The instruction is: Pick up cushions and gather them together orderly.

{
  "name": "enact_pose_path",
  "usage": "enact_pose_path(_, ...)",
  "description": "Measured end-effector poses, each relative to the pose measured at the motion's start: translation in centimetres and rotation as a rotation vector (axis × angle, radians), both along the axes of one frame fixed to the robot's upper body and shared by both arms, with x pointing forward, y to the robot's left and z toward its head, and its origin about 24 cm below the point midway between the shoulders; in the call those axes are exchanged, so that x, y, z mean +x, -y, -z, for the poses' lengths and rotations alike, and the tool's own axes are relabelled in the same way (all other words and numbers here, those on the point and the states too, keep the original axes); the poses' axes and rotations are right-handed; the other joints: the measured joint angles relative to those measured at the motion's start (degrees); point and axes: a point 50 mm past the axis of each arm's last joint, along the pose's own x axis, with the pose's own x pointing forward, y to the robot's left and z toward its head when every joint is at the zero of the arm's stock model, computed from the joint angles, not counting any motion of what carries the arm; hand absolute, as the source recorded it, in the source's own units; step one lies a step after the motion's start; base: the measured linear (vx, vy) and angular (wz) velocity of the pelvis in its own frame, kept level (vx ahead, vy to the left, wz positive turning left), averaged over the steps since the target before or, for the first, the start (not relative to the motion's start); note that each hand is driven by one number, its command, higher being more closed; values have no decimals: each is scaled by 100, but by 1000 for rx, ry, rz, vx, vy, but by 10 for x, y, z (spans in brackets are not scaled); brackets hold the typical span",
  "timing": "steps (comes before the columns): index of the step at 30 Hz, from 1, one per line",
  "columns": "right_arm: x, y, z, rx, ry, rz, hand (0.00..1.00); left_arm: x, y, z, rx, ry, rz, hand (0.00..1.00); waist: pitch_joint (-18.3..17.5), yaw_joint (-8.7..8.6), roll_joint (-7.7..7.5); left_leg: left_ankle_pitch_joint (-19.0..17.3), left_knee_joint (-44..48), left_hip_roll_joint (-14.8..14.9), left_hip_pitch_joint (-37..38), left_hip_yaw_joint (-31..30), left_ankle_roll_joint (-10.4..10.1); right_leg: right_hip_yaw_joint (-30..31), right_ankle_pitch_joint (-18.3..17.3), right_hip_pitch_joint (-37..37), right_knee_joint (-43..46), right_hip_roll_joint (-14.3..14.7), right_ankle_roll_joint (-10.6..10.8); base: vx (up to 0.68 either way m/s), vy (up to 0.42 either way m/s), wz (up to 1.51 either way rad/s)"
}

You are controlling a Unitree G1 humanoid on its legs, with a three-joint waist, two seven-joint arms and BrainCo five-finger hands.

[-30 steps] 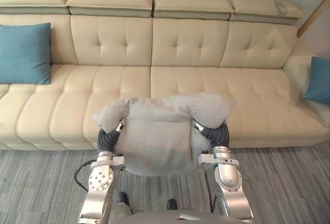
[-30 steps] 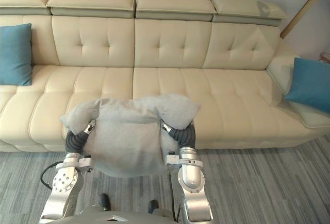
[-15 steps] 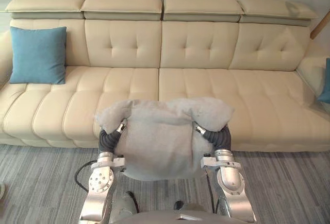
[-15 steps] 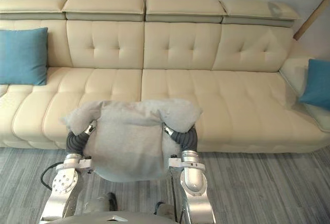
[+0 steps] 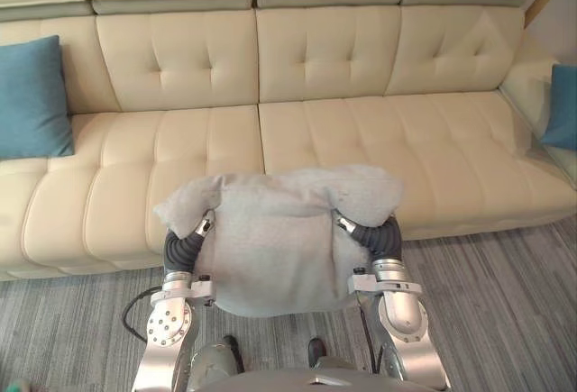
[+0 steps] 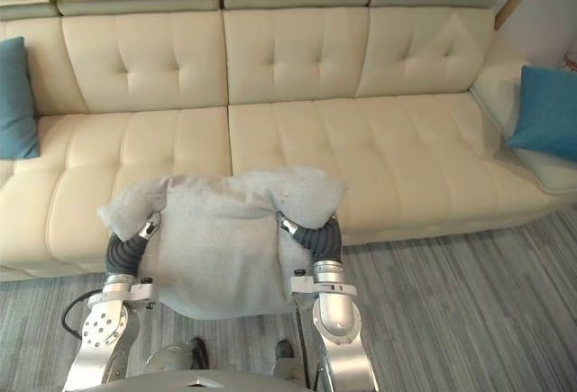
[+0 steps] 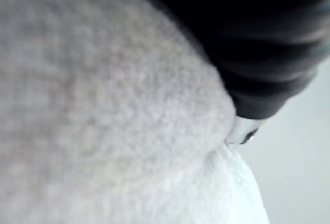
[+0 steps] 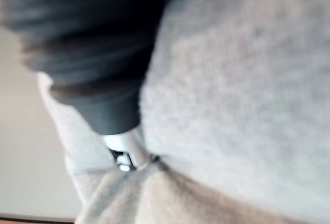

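Left eye view shows you the grey cushion (image 5: 275,239) held up in front of the sofa (image 5: 379,131), clear of its seat and pressed between both hands. Your left hand (image 5: 204,225) sinks into one side of it and your right hand (image 5: 345,223) into the other. The fabric folds over both, so you cannot tell whether the fingers are curled or straight. In each wrist view a silver metal tip shows between the dark cover and the grey fabric. A blue cushion (image 5: 32,95) leans against the sofa's backrest at its left end. A second blue cushion (image 5: 563,108) sits at the sofa's right end.
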Motion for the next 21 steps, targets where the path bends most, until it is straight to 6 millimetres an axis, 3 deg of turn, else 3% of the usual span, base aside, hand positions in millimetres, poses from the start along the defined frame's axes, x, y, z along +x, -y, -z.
enact_pose_path(4, 8, 0, 24, -21, -100, -22, 100, 4, -4, 10, 15, -45, -2, 100, 26, -38, 42, -11, -369, -102, 380, -93, 39, -370, -35, -620, 1545, -34, 66, 200, 73, -8)
enact_pose_path(5, 7, 0, 26, -22, -111, -22, 100, 3, -4, 10, 21, -53, 4, 100, 48, -95, 43, -66, -639, -149, 750, -171, 130, -619, 40, -832, 2460, -73, -35, 231, 65, 21)
enact_pose_path(6, 7, 0, 26, -20, -111, -24, 100, 3, -4, 11, 23, -54, 4, 100, 101, -113, 50, -92, -819, -153, 1051, -192, 166, -742, 272, -1048, 3210, -105, -293, 268, 40, 40)
enact_pose_path(7, 7, 0, 27, -21, -112, -28, 100, 3, -5, 11, 31, -55, 5, 100, 162, -216, 134, -94, -933, -112, 1321, -331, 170, -905, -161, -1201, 3614, -115, -435, 193, -11, 35)
enact_pose_path(9, 12, 0, 23, -23, -91, -27, 100, 9, -5, 5, 38, -29, 12, 100, 193, -246, 80, -116, -1021, -81, 1457, -439, 165, -1151, -441, -1485, 3308, -43, -513, 242, -131, 40)
enact_pose_path(11, 18, 2, 20, -28, -74, -23, 100, 15, -4, 1, 38, -7, 17, 100, 386, -266, 137, -267, -1000, 62, 1683, -517, 2, -1127, -210, -1643, 2163, 309, -572, 327, -262, 30)
enact_pose_path(12, 17, 2, 20, -27, -78, -26, 100, 15, -4, 1, 42, -7, 19, 100, 402, -301, 42, -429, -943, 40, 1867, -578, -184, -1093, 530, -1380, 1009, 417, -591, 291, -225, 32)
enact_pose_path(13, 15, 2, 21, -25, -80, -26, 100, 15, -4, 1, 47, -6, 21, 100, 437, -347, 2, -594, -883, -25, 1938, -671, -296, -1026, 1246, -1262, 618, 393, -709, 303, -228, 9)
enact_pose_path(14, 19, 7, 20, -61, -79, -31, 100, 18, 1, 6, 27, -24, 19, 100, 531, -270, 363, -718, -878, 216, 1994, -832, -270, -1139, 1127, -1157, 640, 626, -728, 197, -133, -7)
enact_pose_path(15, 19, 9, 19, -71, -74, -30, 100, 19, 3, 5, 27, -18, 24, 100, 556, -273, 386, -652, -897, 217, 1975, -853, -222, -1136, 1083, -1184, 668, 654, -716, 247, -195, -10)
enact_pose_path(16, 17, 15, 20, -77, -79, -12, 100, 22, 9, 2, 18, -5, 50, 100, 575, -338, 379, -320, -1031, 215, 2041, -995, -267, -1181, 874, -1195, 841, 645, -805, 218, -179, 14)
enact_pose_path(21, 3, 20, 5, -67, -22, 9, 100, 23, 17, 1, -2, 4, 65, 100, 566, -352, 432, -96, -757, 516, 2003, -1304, -397, -1779, 465, -792, 859, 631, -923, 163, -121, 60)
